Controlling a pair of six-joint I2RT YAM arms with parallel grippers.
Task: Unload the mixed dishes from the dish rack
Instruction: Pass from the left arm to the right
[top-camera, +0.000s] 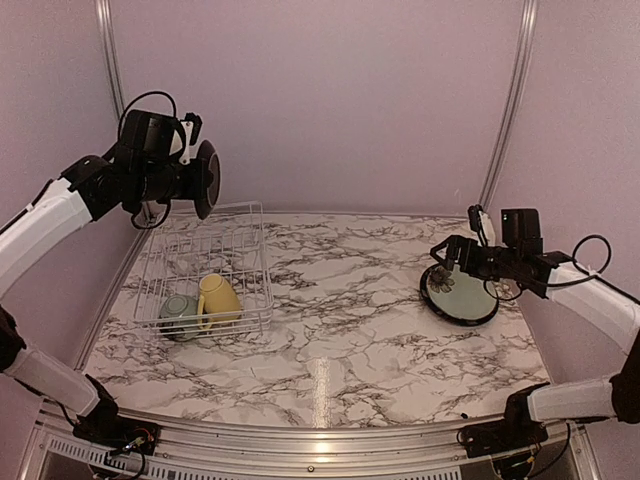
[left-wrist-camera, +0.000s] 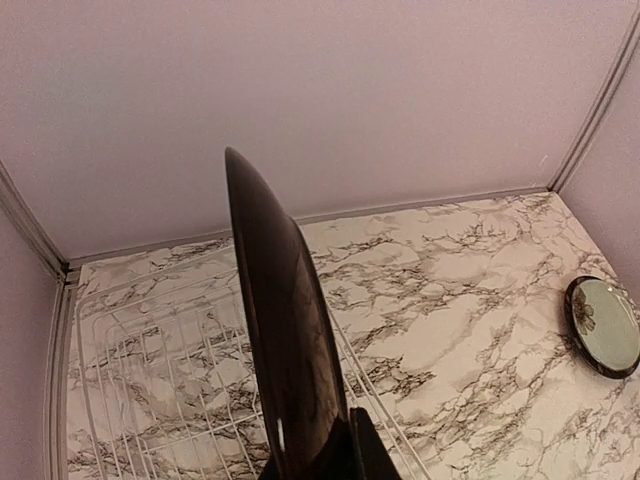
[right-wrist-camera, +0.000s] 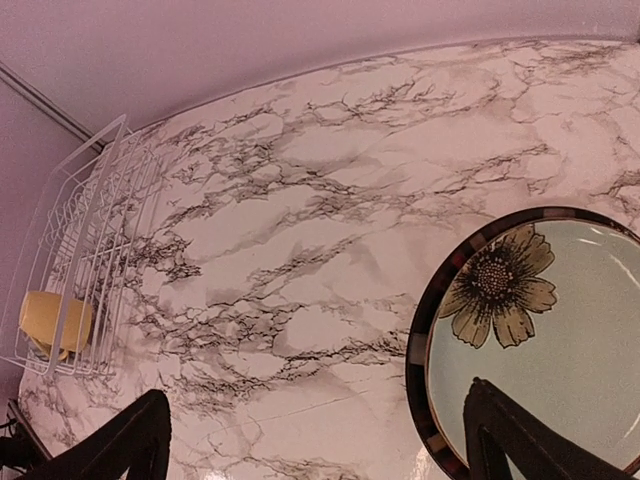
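Found the dish rack at the left of the marble table. Saw a dark plate clamped edge-on in the left gripper, high over the rack's far end. Noted the flower plate flat on the right, under the right gripper, fingers spread apart. Spotted the yellow mug and green bowl unremoved. Judged the raised plate the risk: pinched at one rim, apt to pivot or slip and drop.

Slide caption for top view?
Left claw holds a plate above the rack; right claw open at the rim of a second plate.
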